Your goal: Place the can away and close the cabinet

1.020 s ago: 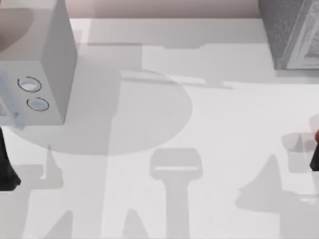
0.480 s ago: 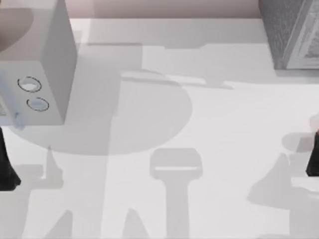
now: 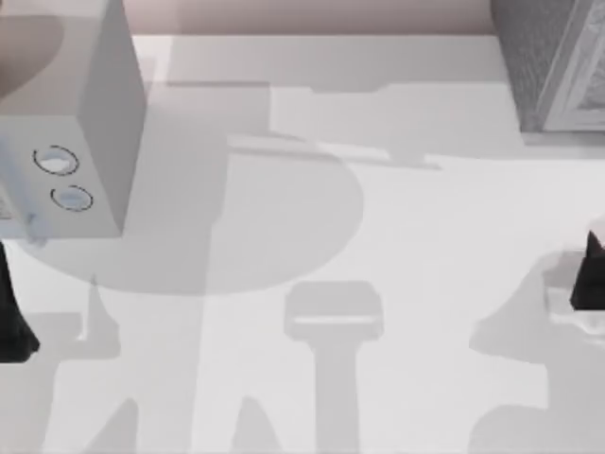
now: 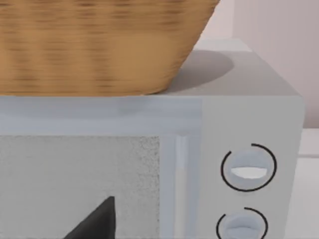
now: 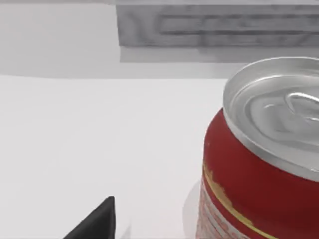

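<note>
The can is red with a silver lid and stands close beside my right gripper in the right wrist view, on the white table. My right gripper is at the right edge of the top view, low over the table and in front of the cabinet. The cabinet is the dark grey speckled box at the back right. Its pale grooved front panel lies beyond the can. My left arm is parked at the left edge.
A smooth pale grey box with two round dials stands at the back left, and a wicker basket sits on top of it. The white table stretches between the two boxes.
My right arm has moved toward the back along the right edge. The red sliver that showed beside it a second ago is now covered. The left arm has not moved.
</note>
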Robot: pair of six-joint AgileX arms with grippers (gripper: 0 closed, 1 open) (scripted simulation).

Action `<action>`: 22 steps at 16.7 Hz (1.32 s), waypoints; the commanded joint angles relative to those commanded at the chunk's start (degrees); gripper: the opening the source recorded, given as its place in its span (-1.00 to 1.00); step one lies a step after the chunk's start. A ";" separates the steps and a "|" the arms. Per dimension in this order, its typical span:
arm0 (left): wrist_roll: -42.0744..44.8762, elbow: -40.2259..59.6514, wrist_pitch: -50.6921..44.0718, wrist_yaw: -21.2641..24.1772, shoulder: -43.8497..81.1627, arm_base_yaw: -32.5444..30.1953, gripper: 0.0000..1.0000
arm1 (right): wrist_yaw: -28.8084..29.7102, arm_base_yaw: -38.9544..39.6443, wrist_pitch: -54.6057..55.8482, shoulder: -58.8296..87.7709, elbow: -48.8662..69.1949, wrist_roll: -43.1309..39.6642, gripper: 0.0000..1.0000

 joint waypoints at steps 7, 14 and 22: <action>0.00 0.00 0.00 0.00 0.00 0.00 1.00 | -0.03 -0.09 -2.73 4.11 6.83 -0.04 1.00; 0.00 0.00 0.00 0.00 0.00 0.00 1.00 | -0.03 -0.09 -2.73 4.11 6.83 -0.04 0.25; 0.00 0.00 0.00 0.00 0.00 0.00 1.00 | -0.03 -0.09 -2.73 4.11 6.83 -0.04 -0.96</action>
